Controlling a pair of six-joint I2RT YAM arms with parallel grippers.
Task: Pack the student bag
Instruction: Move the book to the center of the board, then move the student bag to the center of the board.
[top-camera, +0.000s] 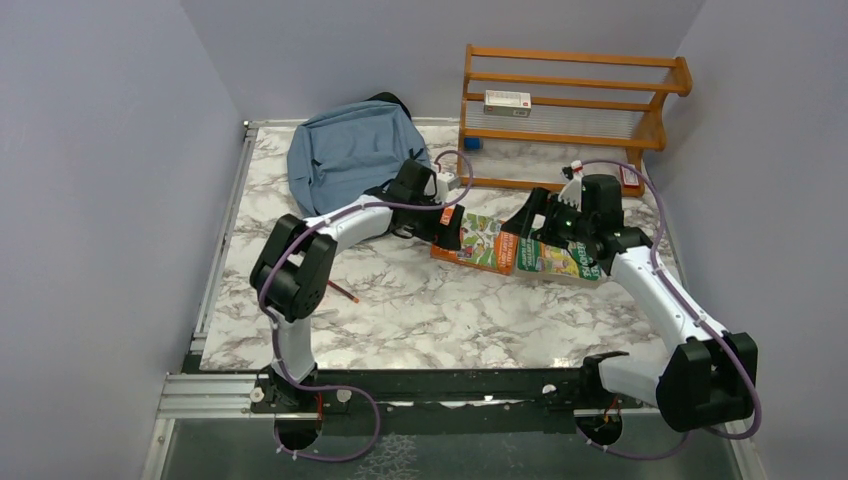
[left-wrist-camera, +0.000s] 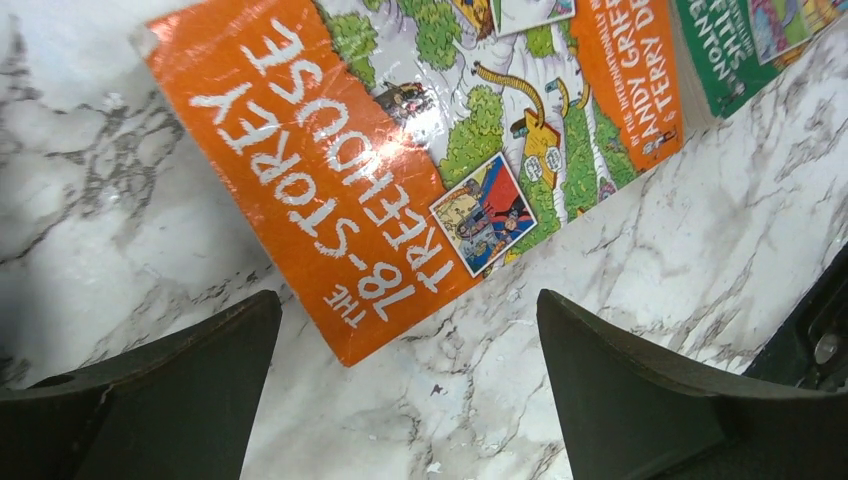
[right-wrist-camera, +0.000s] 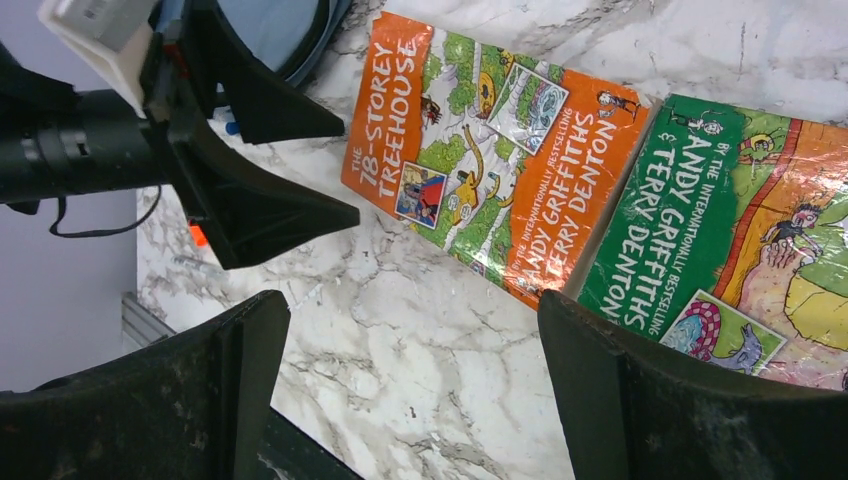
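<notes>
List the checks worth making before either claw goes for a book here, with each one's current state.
1. Left claw open: ok.
2. Right claw open: ok.
3. Orange book lying flat, nothing gripping it: ok.
4. Green book free of overlap with the orange one: cannot tell.
5. Student bag unzipped, opening facing the arms: cannot tell.

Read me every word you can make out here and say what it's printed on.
"THE 78-STOREY TREEHOUSE": cover of the orange book.
"BY THE INTERNATIONALLY BESTSELLING": orange book, small line.
"ANDY GRIFFITHS", "TERRY DENTON": orange book and green book.
Green book's title: blurred, unreadable.
Label on the white box on the wooden rack: too small to read.
</notes>
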